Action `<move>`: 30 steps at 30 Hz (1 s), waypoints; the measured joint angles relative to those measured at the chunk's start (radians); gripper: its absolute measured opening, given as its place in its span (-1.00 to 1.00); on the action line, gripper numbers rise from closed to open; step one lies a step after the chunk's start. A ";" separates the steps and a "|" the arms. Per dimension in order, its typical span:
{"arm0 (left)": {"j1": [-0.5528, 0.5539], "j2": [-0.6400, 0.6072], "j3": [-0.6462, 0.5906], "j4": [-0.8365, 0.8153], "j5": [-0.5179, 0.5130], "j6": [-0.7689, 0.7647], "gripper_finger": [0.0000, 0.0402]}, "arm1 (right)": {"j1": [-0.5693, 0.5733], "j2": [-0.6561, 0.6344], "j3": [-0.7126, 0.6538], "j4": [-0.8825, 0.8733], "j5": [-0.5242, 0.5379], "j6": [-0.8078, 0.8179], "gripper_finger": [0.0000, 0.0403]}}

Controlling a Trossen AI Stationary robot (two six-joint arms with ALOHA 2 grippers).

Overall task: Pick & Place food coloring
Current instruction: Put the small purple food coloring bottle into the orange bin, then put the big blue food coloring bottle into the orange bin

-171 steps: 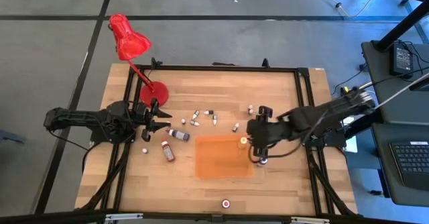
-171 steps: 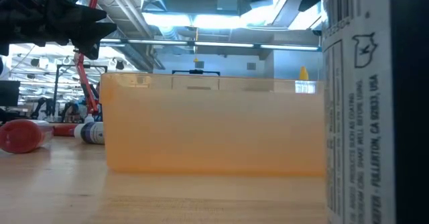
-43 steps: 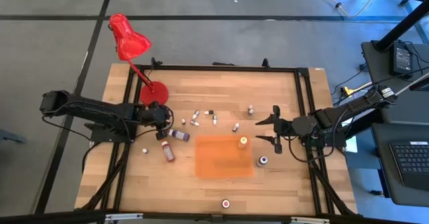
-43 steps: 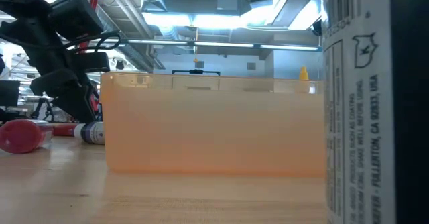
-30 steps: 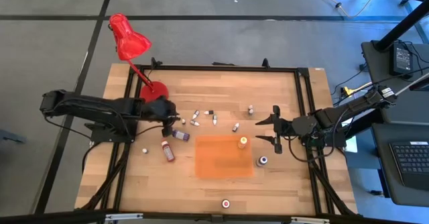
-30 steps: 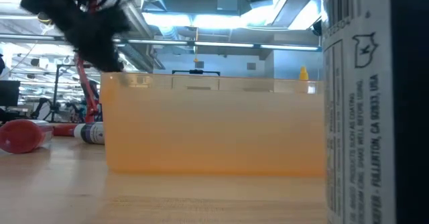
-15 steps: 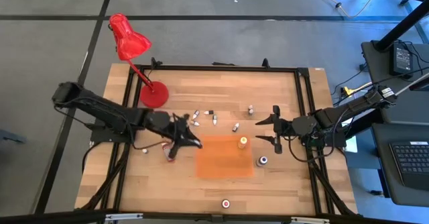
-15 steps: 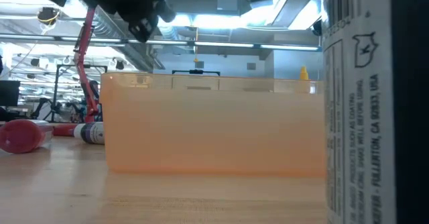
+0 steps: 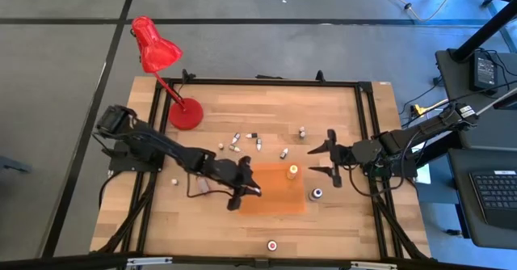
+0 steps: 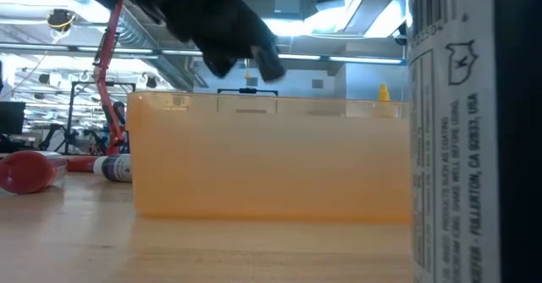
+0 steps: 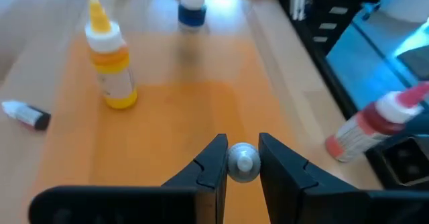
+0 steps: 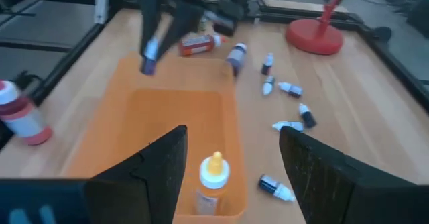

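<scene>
The left gripper [image 9: 245, 191] is hanging over the near-left edge of the orange bin [image 9: 279, 199], its fingers [image 11: 212, 166] pinching a small white-capped bottle [image 11: 242, 162] clear of the surface. The right gripper [image 9: 324, 160] is waiting just beyond the bin's right side with its jaws standing wide and holding nothing. A yellow bottle [image 9: 292, 171] is standing in the bin, a blue-capped one [image 9: 317, 194] just off its right edge, and more bottles [image 9: 258, 145] are lying scattered on the table [image 9: 323, 108] behind it.
</scene>
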 joint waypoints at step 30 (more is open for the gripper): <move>-0.001 0.199 0.029 0.003 0.044 -0.101 -0.35 | 0.032 0.021 0.101 -0.057 -0.206 0.117 0.18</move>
